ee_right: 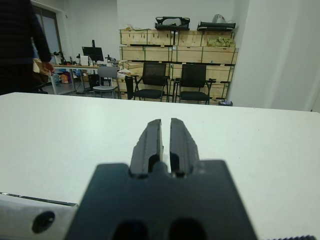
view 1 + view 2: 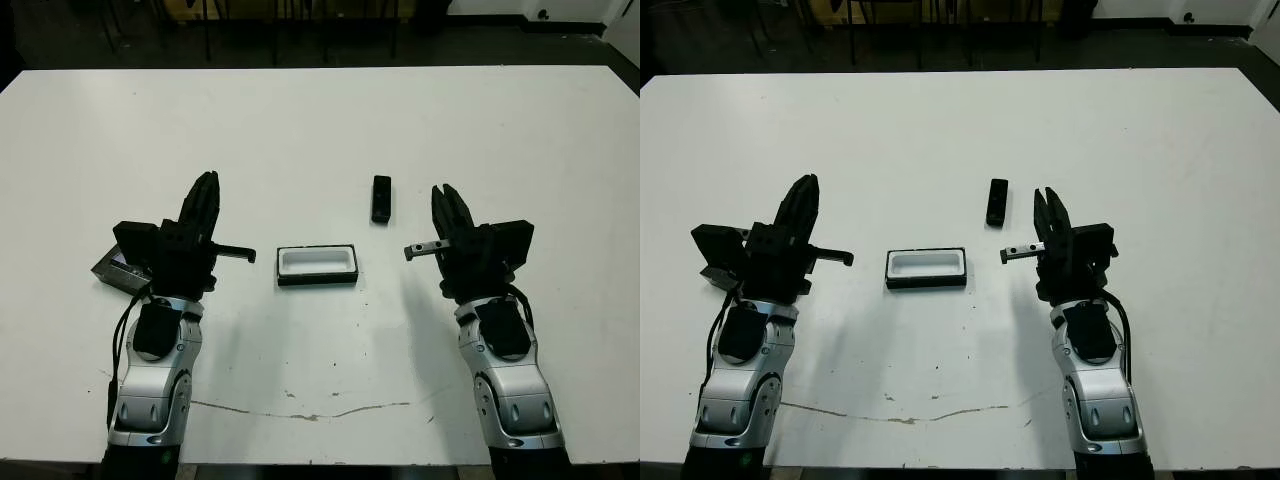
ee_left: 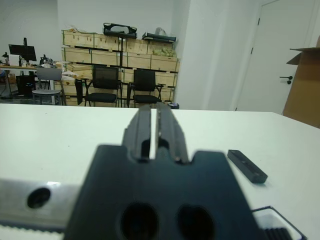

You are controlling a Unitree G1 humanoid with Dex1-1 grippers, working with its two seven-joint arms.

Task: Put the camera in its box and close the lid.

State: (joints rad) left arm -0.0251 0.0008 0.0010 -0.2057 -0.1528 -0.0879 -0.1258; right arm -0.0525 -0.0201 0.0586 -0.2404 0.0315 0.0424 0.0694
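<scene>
While neither arm had begun the task, the head views showed the box [image 2: 317, 266] open at table centre, the camera [image 2: 381, 199] at its one o'clock, the lid [image 2: 117, 266] at nine o'clock behind the left gripper [image 2: 205, 190]; the right gripper [image 2: 445, 205] sat nearest the camera, likely to fetch it. Seen from the left wrist, that gripper's fingers [image 3: 144, 125] were nearly pressed together, grasping nothing; the right wrist view showed the same narrow slit between its fingers [image 1: 151, 137], likewise empty.

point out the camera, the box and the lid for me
camera [image 2: 381, 199]: left eye view, middle of its black body
box [image 2: 317, 262]: left eye view, on its white lining
lid [image 2: 113, 266]: left eye view, visible corner beside the left gripper [image 2: 204, 195]
</scene>
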